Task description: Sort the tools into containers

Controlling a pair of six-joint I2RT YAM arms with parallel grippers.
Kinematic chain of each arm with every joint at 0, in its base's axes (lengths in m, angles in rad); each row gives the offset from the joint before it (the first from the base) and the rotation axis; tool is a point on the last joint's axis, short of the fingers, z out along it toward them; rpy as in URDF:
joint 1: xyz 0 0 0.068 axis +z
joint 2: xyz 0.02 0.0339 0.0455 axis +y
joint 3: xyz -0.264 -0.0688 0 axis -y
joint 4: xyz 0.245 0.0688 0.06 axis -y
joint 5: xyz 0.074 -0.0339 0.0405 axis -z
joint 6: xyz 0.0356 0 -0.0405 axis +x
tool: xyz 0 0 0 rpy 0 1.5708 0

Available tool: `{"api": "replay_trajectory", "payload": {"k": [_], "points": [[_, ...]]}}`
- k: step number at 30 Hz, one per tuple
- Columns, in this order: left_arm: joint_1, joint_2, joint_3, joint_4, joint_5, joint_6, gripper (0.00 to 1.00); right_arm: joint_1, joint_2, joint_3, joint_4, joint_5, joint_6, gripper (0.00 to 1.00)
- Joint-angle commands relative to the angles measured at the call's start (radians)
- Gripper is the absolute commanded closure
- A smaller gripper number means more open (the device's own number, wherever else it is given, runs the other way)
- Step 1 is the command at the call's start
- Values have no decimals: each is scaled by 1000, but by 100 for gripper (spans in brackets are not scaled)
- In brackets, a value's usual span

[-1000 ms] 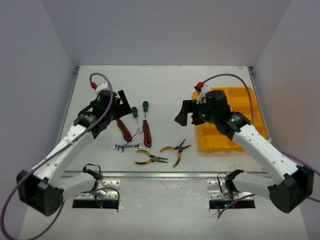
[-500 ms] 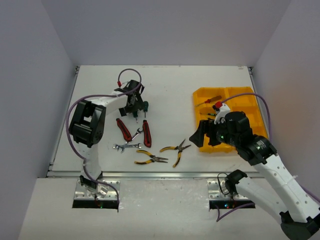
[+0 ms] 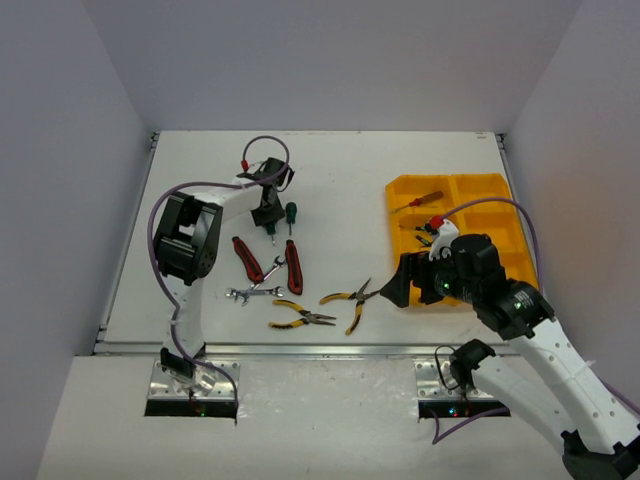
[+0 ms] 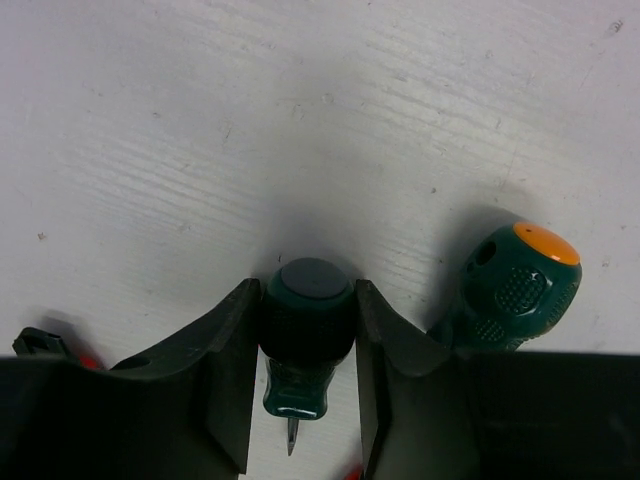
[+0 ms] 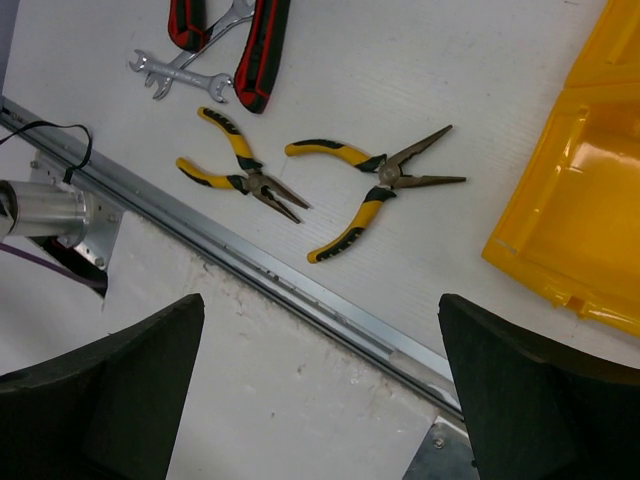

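My left gripper (image 4: pixel 308 345) is shut on a green screwdriver (image 4: pixel 306 322) with a grey cap, both fingers pressed against its handle, and the tool still lies on the table. A second green screwdriver (image 4: pixel 517 283) with an orange cap lies just to its right. From above, the left gripper (image 3: pixel 268 214) sits at the back of the tool group. Red-handled cutters (image 3: pixel 293 266), small wrenches (image 3: pixel 254 292) and two yellow-handled pliers (image 3: pixel 352 299) lie nearer. My right gripper (image 3: pixel 393 288) hangs open and empty beside the yellow tray (image 3: pixel 495 192), which holds a red-handled screwdriver (image 3: pixel 424 200).
In the right wrist view the pliers (image 5: pixel 372 187), a wrench (image 5: pixel 186 74) and the cutters (image 5: pixel 262 42) lie beyond a metal rail (image 5: pixel 250 262) at the table's near edge. The tray's corner (image 5: pixel 590 215) is at the right. Grey walls enclose the table.
The left arm swung in over the green screwdrivers and its jaws closed on one. The right arm drew back from over the tray toward the near edge, jaws still wide.
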Motion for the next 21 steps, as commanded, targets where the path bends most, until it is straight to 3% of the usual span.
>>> {"api": "replay_trajectory", "payload": {"k": [1,4,8,11,17,21], "points": [[13,13,19,-9,-9,6,75,0,-11,3,42,-41,12,1],[15,-45,-9,-9,-18,-4,98,0,-3,-1,62,-60,26,1],[9,-258,-140,98,13,-37,100,-1,23,-31,154,-152,38,1],[-30,-547,-293,202,116,-78,100,0,71,-78,311,-287,68,1],[-118,-922,-604,505,463,-244,100,4,214,-119,674,-452,196,2],[-141,-1086,-766,680,566,-350,100,35,298,-95,864,-469,259,5]]}}
